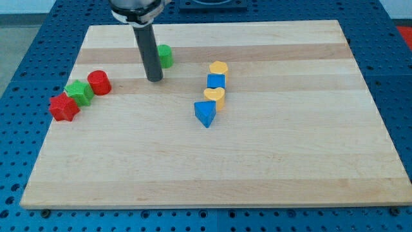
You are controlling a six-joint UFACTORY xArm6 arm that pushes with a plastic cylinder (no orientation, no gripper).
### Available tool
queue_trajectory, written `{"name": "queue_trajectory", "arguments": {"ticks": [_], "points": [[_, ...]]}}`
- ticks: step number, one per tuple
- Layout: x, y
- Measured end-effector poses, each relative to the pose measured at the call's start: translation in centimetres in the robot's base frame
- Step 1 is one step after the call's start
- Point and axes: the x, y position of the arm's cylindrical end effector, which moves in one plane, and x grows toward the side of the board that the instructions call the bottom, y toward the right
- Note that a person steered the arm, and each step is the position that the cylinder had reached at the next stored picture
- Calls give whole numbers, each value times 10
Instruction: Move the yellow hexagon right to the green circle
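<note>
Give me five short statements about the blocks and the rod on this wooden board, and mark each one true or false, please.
1. My tip touches the yellow hexagon block. False: it is apart from it, toward the view's left, next to the green circle block.
2. The blue cube block lies between the yellow hexagon block and the yellow heart block. True.
3. The blue triangle block is at the view's top edge. False: it sits below the yellow heart block.
4. The red cylinder block is beside the green star block. True.
5. The red star block is on the wooden board's right. False: left.
</note>
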Motion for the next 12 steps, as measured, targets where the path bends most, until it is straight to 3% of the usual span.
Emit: {"name": "queue_trajectory", "arguments": {"ticks": [3, 6, 8, 10, 12], "points": [[-21, 96], [-13, 63], [14, 100], [-29, 180], [-49, 183]]}}
